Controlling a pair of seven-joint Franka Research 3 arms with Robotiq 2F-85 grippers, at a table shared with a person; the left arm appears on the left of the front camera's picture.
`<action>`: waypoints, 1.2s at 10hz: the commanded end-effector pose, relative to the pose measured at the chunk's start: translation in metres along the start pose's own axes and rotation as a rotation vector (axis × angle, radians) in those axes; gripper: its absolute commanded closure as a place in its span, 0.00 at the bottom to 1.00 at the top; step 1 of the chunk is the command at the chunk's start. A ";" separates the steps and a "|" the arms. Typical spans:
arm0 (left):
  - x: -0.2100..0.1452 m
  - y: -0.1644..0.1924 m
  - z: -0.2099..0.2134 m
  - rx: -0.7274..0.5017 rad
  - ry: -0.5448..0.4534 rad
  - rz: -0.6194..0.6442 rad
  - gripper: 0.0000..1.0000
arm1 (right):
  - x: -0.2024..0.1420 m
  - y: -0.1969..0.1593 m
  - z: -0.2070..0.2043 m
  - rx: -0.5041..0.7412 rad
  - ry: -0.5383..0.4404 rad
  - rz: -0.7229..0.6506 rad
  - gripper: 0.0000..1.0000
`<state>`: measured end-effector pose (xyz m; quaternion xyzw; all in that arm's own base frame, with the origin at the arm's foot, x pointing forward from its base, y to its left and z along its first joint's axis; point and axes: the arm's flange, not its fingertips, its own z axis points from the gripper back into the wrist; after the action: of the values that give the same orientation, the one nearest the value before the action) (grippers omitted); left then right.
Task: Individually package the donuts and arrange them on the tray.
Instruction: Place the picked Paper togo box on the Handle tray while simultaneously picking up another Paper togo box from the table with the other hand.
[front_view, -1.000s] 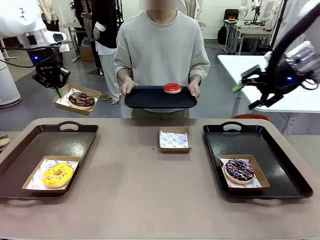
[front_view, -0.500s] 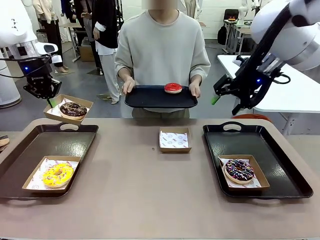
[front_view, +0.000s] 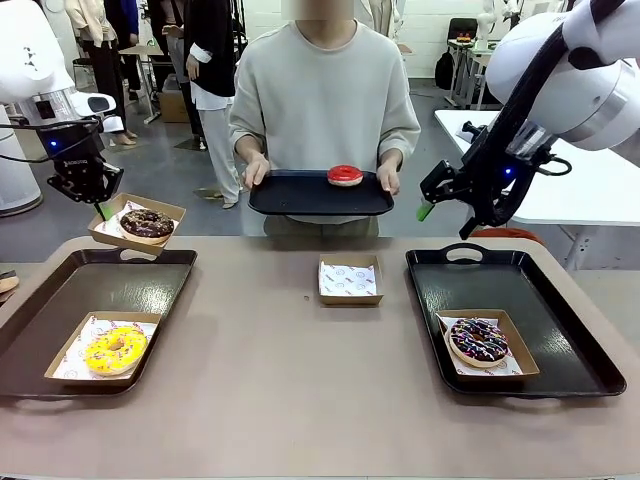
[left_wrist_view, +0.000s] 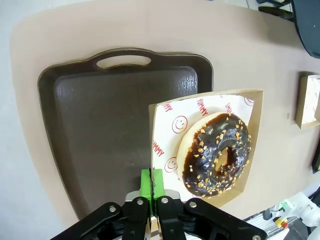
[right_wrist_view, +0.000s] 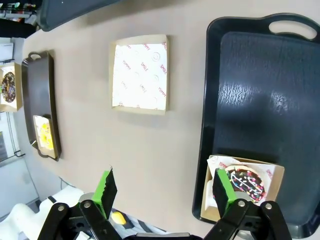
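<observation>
- Left gripper (front_view: 101, 207) has its jaws clamped together on the edge of a cardboard box (front_view: 112, 233); in the left wrist view the green pads (left_wrist_view: 146, 181) pinch the box wall.
- Chocolate donut (front_view: 147, 222) lies in that box on printed paper. The box is held in the air above the far end of the left tray (front_view: 110, 285), slightly tilted.
- Right gripper (front_view: 455, 205) hangs high above the far end of the right tray (front_view: 500, 280), jaws wide apart, holding nothing.
- Yellow donut (front_view: 115, 349), boxed, sits on the near end of the left tray.
- Sprinkled donut (front_view: 479, 340), boxed, sits on the near end of the right tray.
- Red donut (front_view: 345, 176) lies unboxed on a small tray (front_view: 290, 195), which the person (front_view: 325, 90) holds with both hands at the far side.
- Empty box (front_view: 350, 279), paper-lined, stands on the table (front_view: 280, 400) between the two trays.
</observation>
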<state>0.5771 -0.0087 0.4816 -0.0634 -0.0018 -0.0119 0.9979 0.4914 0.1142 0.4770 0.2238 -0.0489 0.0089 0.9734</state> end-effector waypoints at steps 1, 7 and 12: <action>0.000 0.000 0.000 0.001 0.004 0.000 0.99 | 0.000 0.002 0.001 0.001 -0.003 0.002 0.00; 0.001 0.007 -0.020 0.028 0.035 -0.032 0.99 | 0.008 0.021 -0.011 -0.156 0.003 -0.069 0.00; -0.014 0.030 -0.045 0.057 0.011 -0.017 0.99 | 0.037 0.080 -0.081 -0.411 0.039 -0.109 0.00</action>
<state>0.5746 0.0137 0.4390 -0.0490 0.0240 -0.0097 0.9985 0.5153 0.2090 0.4435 0.0525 -0.0274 -0.0368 0.9976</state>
